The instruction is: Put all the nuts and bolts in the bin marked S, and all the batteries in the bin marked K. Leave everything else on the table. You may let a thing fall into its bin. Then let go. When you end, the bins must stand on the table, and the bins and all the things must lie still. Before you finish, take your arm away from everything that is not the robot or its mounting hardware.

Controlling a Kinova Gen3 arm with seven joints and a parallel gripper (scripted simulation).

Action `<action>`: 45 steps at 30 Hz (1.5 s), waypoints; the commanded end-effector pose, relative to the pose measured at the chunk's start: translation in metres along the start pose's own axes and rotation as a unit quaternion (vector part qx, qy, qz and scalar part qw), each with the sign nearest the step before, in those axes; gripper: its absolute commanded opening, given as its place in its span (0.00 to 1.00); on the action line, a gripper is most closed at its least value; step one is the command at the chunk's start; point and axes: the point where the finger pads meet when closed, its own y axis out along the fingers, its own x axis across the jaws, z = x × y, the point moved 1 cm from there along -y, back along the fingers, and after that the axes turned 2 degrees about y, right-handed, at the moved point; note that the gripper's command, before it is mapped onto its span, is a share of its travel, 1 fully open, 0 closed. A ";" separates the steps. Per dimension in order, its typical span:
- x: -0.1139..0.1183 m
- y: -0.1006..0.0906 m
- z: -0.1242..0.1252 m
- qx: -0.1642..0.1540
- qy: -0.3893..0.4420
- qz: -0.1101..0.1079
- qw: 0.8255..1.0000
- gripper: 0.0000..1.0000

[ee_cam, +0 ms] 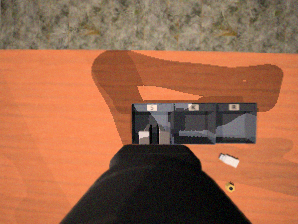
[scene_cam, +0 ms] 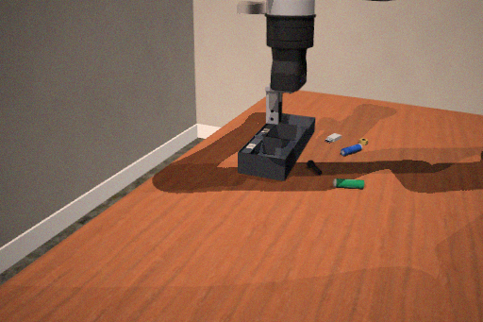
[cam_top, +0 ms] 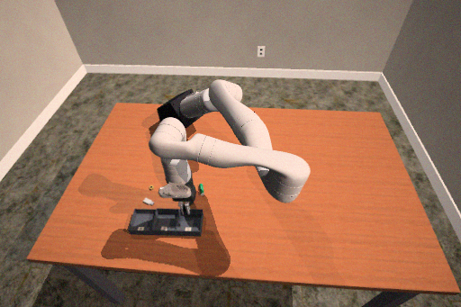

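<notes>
A dark three-part bin (cam_top: 135,227) (scene_cam: 261,167) (ee_cam: 255,125) stands near the table's front left. Its labels S (ee_cam: 153,107) and K (ee_cam: 193,107) show in the wrist view. My gripper (cam_top: 185,208) (scene_cam: 274,117) (ee_cam: 154,131) hangs straight above the S part. Its fingers stand a narrow gap apart with nothing seen between them. A black bolt (scene_cam: 314,167) lies beside the bin. A green battery (cam_top: 201,188) (scene_cam: 349,183), a blue battery (scene_cam: 351,149) and a yellow nut (cam_top: 151,187) (scene_cam: 362,141) (ee_cam: 230,187) lie on the table behind the bin.
A small white block (cam_top: 148,201) (scene_cam: 333,137) (ee_cam: 229,160) lies close behind the bin. The arm's base (cam_top: 173,107) sits at the table's back left. The table's front edge (cam_top: 180,272) runs near the bin.
</notes>
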 end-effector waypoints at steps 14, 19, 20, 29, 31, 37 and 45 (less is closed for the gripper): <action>0.002 -0.119 0.004 0.013 -0.002 -0.004 1.000 0.31; 0.002 -0.119 0.004 0.013 -0.002 -0.004 1.000 0.31; 0.002 -0.119 0.004 0.013 -0.002 -0.004 1.000 0.31; 0.020 -0.099 -0.016 0.012 -0.102 -0.005 0.995 0.60; 0.024 -0.094 -0.021 0.012 -0.127 -0.005 0.992 0.60; 0.051 -0.065 -0.050 0.008 -0.246 -0.008 0.969 0.60; 0.087 -0.025 -0.090 -0.005 -0.341 -0.010 0.940 0.60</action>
